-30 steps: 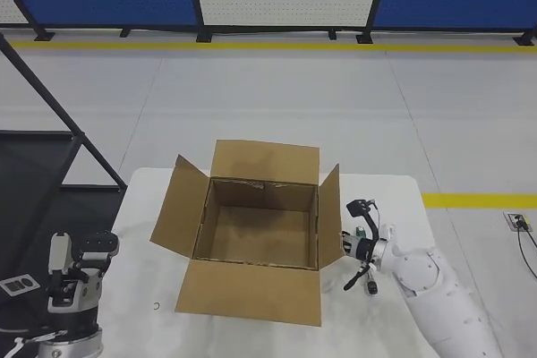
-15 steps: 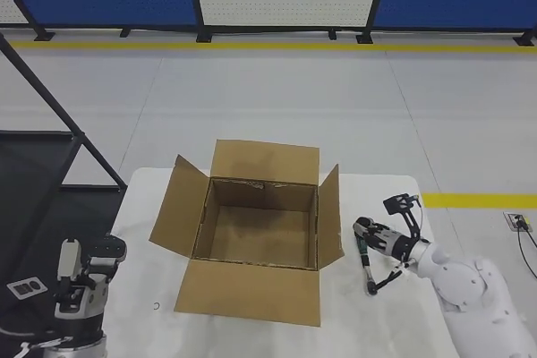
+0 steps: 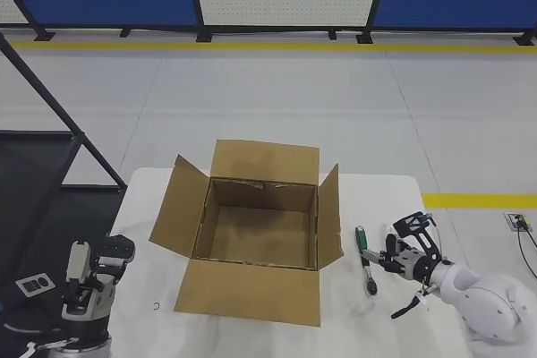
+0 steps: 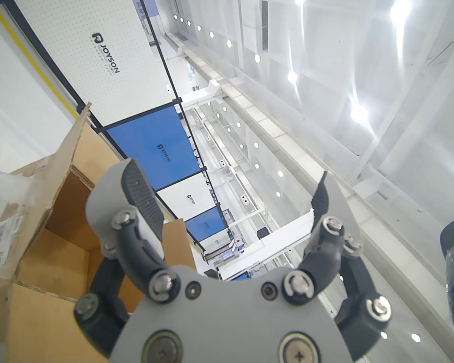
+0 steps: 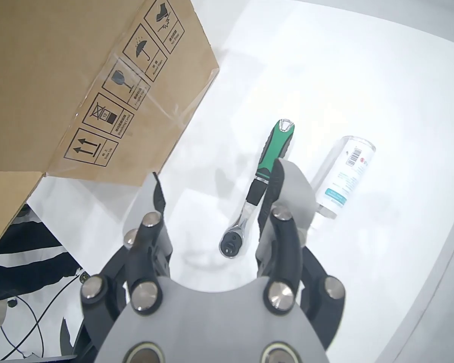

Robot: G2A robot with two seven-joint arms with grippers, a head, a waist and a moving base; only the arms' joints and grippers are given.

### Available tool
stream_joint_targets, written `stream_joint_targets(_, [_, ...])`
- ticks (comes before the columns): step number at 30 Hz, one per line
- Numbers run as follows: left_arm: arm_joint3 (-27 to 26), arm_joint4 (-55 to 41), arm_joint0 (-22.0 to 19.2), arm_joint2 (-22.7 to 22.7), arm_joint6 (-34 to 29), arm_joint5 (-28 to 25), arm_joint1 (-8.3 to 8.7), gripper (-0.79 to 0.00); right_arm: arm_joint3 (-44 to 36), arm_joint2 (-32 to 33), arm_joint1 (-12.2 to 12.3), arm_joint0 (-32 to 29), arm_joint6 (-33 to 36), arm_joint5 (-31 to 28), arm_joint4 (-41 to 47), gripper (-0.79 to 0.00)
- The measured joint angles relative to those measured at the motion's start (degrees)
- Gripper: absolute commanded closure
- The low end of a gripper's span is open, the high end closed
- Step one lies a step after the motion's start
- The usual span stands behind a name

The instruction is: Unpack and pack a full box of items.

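Right wrist view shows my right gripper (image 5: 217, 172) wide open and empty, close by the green-handled steel ratchet wrench (image 5: 273, 148) lying on the white table (image 5: 325, 58) beside the brown cardboard box (image 5: 79, 58); an off-centre close could skid it away.

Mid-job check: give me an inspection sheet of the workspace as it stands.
Surface: white table.
Job's things: cardboard box open, nothing seen inside; ratchet and bottle lying side by side beside it.
Clutter: tiny speck near the box's front flap, too small to identify.
Claws: left claw open, aimed at the ceiling; right claw open above the ratchet.
Cables: two cables on the floor by an outlet.
Surroundings: blue-and-white panels, yellow floor line, black frame.
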Motion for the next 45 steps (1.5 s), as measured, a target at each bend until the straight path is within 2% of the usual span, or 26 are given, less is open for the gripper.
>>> stream_joint_targets(9, [0.3,0.0,-0.2,-0.1,0.3,0.6,-0.05,-0.785,-0.8,0.0,0.2,-1.2,-1.9,0.7,-2.2,-0.785])
stream_joint_targets(16, [0.6,0.8,-0.2,0.0,1.2,0.8,-0.25,-0.785,0.9,-5.1,0.4,2.2,5.4,2.8,-9.0,-0.785])
stream_joint_targets(17, [0.6,0.8,-0.3,0.0,1.3,0.8,-0.27,-0.785,1.7,-6.2,0.4,3.1,6.0,3.7,-10.0,-0.776])
stream_joint_targets(20, [0.9,0.5,-0.3,0.2,1.5,0.9,-0.36,-0.785,4.1,-9.9,0.0,6.1,7.4,6.2,-12.4,-0.610])
stream_joint_targets(21, [1.0,0.4,-0.3,0.2,1.6,1.0,-0.38,-0.785,4.8,-10.8,-0.1,6.9,7.8,6.7,-13.0,-0.585])
stream_joint_targets(23, [1.1,0.3,-0.4,0.2,1.7,1.3,-0.43,-0.785,6.2,-12.8,-0.2,8.5,9.0,7.2,-14.3,-0.585])
stream_joint_targets(30, [1.7,-0.5,-0.8,-0.1,2.0,2.4,-0.58,-0.785,10.4,-16.6,-0.6,12.3,12.2,9.0,-16.2,-0.413])
stream_joint_targets(32, [1.8,-0.7,-1.1,-0.2,1.9,2.6,-0.60,-0.785,11.7,-17.1,-0.7,13.1,13.0,9.3,-16.2,-0.425])
stream_joint_targets(34, [1.9,-0.7,-1.3,-0.3,1.7,2.7,-0.63,-0.785,13.0,-17.6,-0.8,13.8,13.7,10.0,-16.4,-0.508])
stream_joint_targets(35, [1.9,-0.8,-1.4,-0.3,1.6,2.7,-0.63,-0.785,13.6,-17.9,-0.8,14.1,14.0,10.2,-16.3,-0.437])
stream_joint_targets(38, [2.1,-1.1,-2.1,-0.6,1.0,3.0,-0.64,-0.785,15.1,-18.5,-0.9,14.9,14.1,10.7,-15.8,-0.391])
stream_joint_targets(42, [2.3,-1.5,-2.9,-0.8,0.5,3.5,-0.64,-0.785,16.4,-18.8,-1.0,15.3,13.6,10.8,-15.3,-0.388])
stream_joint_targets(44, [2.4,-1.5,-3.2,-1.0,0.4,3.6,-0.65,-0.785,16.8,-19.0,-1.0,15.3,13.8,11.0,-15.4,-0.434])
stream_joint_targets(45, [2.4,-1.5,-3.3,-1.1,0.4,3.6,-0.66,-0.785,16.9,-19.3,-1.0,15.4,14.0,10.9,-15.4,-0.416])
